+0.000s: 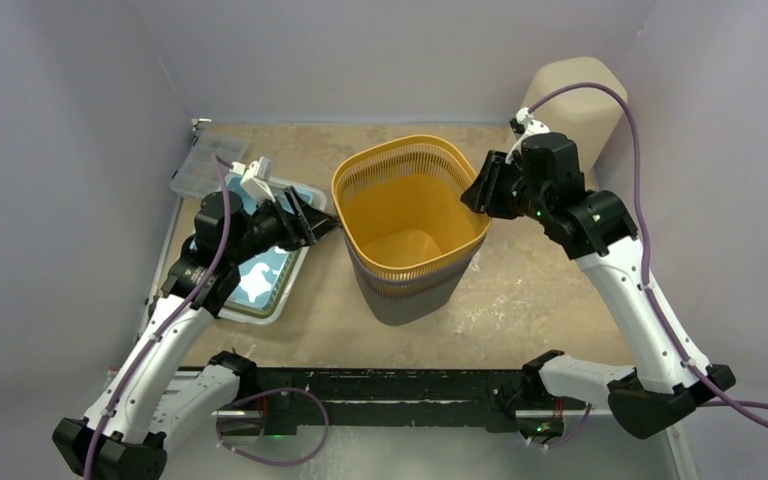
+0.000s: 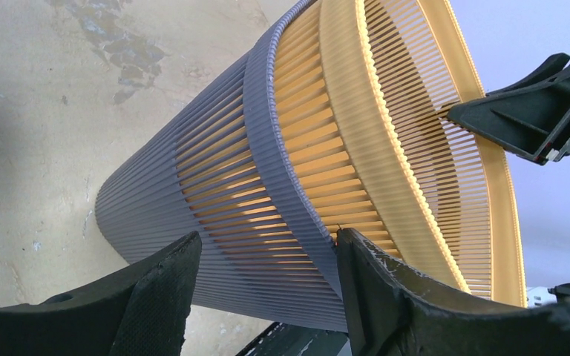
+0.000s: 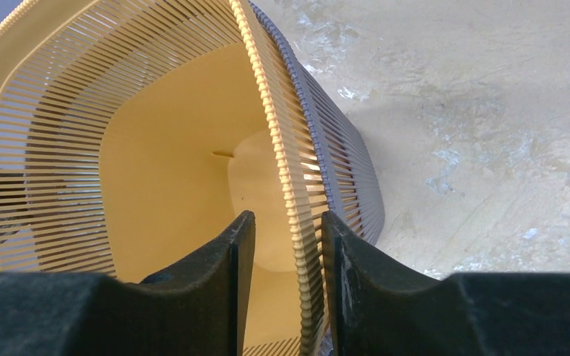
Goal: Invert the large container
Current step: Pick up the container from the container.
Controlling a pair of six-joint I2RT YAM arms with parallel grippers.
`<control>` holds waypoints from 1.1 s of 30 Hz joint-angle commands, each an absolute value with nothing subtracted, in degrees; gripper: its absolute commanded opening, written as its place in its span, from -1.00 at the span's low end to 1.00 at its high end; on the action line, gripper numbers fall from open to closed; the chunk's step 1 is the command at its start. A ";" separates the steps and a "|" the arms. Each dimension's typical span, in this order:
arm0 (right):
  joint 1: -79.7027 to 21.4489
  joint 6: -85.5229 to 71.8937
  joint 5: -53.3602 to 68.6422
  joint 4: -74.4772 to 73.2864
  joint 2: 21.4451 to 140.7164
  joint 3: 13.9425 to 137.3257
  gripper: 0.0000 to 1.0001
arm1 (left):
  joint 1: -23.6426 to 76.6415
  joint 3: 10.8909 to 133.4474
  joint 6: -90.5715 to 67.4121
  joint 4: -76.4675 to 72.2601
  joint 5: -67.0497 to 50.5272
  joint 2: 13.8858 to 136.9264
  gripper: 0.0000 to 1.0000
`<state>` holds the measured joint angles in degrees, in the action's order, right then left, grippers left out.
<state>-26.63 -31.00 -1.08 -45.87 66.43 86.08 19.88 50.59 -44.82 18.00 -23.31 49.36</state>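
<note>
Tall yellow slatted plastic basket (image 1: 412, 215), nested in a grey slatted outer sleeve (image 1: 410, 297), stands upright mid-tabletop (image 1: 540, 290), mouth up. Right gripper (image 3: 288, 256): jaws straddle the yellow rim wall, near-clenched — contact cannot be confirmed. Left gripper (image 2: 267, 285): jaws released, beside the grey band. Judged light, thin-slatted, flexible — grip the stiffer rim; the nested shells may separate on inversion.

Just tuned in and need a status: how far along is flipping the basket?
Early. Done: both arms are at the basket. The right gripper straddles the yellow rim, one finger inside and one outside. The left gripper is open beside the grey outer wall. In hand: securing a hold. Left: the whole flip; the basket stands upright, mouth up, on the table.
</note>
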 commanded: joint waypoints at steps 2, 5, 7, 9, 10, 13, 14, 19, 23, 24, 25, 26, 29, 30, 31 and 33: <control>-27.59 -28.31 -1.79 -45.36 69.10 91.96 -0.17 | 19.98 50.88 -41.01 22.68 -22.78 51.84 0.29; -27.62 -26.61 -2.89 -45.96 70.91 93.56 -0.19 | 19.96 51.19 -40.77 22.69 -22.72 52.15 0.28; -27.67 -25.91 -2.92 -46.49 72.12 94.06 -0.34 | 19.95 51.32 -40.72 22.65 -22.72 52.33 0.27; -28.01 -25.56 -3.21 -46.69 72.99 93.89 -0.44 | 19.95 51.33 -40.72 22.57 -22.76 52.34 0.27; -28.23 -25.60 -3.99 -46.90 73.37 93.94 -0.51 | 19.95 51.33 -40.74 22.59 -22.72 52.38 0.27; -28.57 -26.03 -6.65 -47.65 73.55 94.62 -0.85 | 19.96 51.23 -40.62 22.59 -22.68 52.42 0.26; -28.59 -26.09 -6.90 -47.43 73.21 94.97 -0.92 | 20.03 51.24 -40.66 22.63 -22.72 52.42 0.26; -28.58 -29.42 -4.31 -40.96 67.48 94.39 -1.00 | 19.95 51.08 -40.75 22.60 -22.24 52.45 0.26; -28.57 -36.51 -1.33 -35.78 62.14 91.04 -1.00 | 19.98 51.06 -40.69 22.92 -21.73 52.48 0.27; -28.56 -37.63 -1.91 -35.07 61.23 90.60 -1.00 | 19.95 51.06 -40.72 23.01 -21.65 52.43 0.27; -28.58 -38.51 -2.24 -34.47 60.43 90.32 -1.00 | 19.95 51.06 -40.70 23.09 -21.56 52.34 0.27; -28.57 -39.15 -2.36 -34.18 59.84 90.07 -1.00 | 19.95 51.06 -40.69 23.16 -21.54 52.30 0.27; -28.59 -40.31 -2.17 -33.89 58.96 90.08 -1.00 | 19.95 51.06 -40.52 23.27 -21.53 52.23 0.28; -28.57 -40.73 -2.05 -33.87 58.83 89.92 -1.00 | 19.95 51.06 -40.38 23.29 -21.58 52.29 0.28; -28.62 -41.19 -1.95 -33.81 58.62 89.78 -1.00 | 19.95 51.06 -40.36 23.17 -21.66 52.34 0.29; -28.56 -42.23 -1.77 -33.16 57.93 88.92 -1.00 | 20.02 51.13 -40.41 22.97 -21.92 52.38 0.29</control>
<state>-28.23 -32.73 -6.48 -48.23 61.82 87.59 20.32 51.55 -43.75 17.56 -24.03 51.16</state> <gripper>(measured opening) 0.122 0.643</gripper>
